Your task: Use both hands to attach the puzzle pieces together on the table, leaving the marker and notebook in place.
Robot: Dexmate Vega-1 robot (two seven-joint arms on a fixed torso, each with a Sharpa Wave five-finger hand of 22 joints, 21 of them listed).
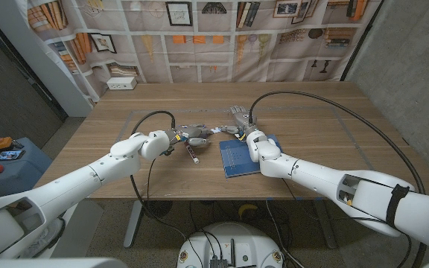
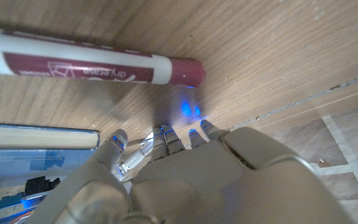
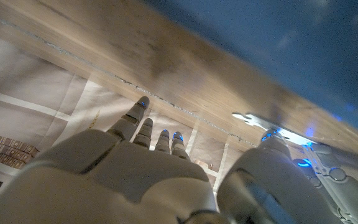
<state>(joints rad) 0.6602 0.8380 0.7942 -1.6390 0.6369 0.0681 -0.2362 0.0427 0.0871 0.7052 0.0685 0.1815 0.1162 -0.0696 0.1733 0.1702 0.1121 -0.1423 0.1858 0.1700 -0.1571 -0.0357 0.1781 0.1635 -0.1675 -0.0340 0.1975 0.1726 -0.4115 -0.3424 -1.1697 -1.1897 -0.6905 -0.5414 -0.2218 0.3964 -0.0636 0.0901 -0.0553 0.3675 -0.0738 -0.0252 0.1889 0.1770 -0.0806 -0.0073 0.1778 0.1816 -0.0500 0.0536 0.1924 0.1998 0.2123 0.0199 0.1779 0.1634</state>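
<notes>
Both hands meet around the middle of the wooden table point(image 1: 304, 112). The left hand point(image 1: 188, 134) has its fingers open and stretched out toward a pale puzzle piece point(image 2: 138, 155); the left wrist view shows a sliver of it just beyond the fingertips point(image 2: 166, 140), so it isn't held. The right hand point(image 1: 238, 123) sits just to the right, fingers reaching toward the far side. A thin white piece point(image 3: 250, 118) shows next to its thumb in the right wrist view, but I honestly can't tell if it's gripping it. The pieces sit right between the two hands. The marker point(image 1: 193, 153) lies on the near side of the left hand, and the blue notebook point(image 1: 238, 158) is under the right wrist.
</notes>
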